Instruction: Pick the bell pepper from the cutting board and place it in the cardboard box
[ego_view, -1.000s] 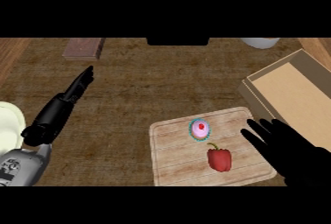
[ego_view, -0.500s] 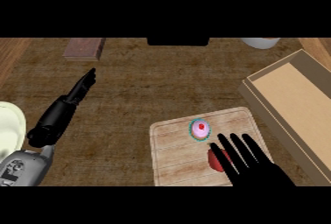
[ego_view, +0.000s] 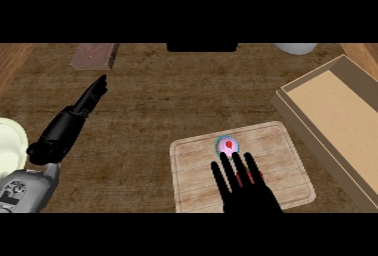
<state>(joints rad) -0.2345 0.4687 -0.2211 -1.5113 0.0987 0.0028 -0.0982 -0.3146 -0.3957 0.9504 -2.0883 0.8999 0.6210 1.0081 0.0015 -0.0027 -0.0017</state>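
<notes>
Right hand (ego_view: 247, 192) spread over bell pepper (ego_view: 252, 177) — cutting board (ego_view: 193, 172), left hand (ego_view: 77, 112) straight.

You've got a pale, wood-grained cutting board (ego_view: 199, 172) on a dark brown grained counter (ego_view: 184, 100); tan cardboard box (ego_view: 336, 112); black right hand (ego_view: 247, 192); red bell pepper (ego_view: 255, 176) slivers peeking between its fingers.

A pink cupcake (ego_view: 228, 145) with a red top sits on a teal-rimmed base; a dark brown block (ego_view: 94, 55) lies far left, a white bowl (ego_view: 296, 48) far right, a cream plate (ego_view: 9, 147) at the left edge
</notes>
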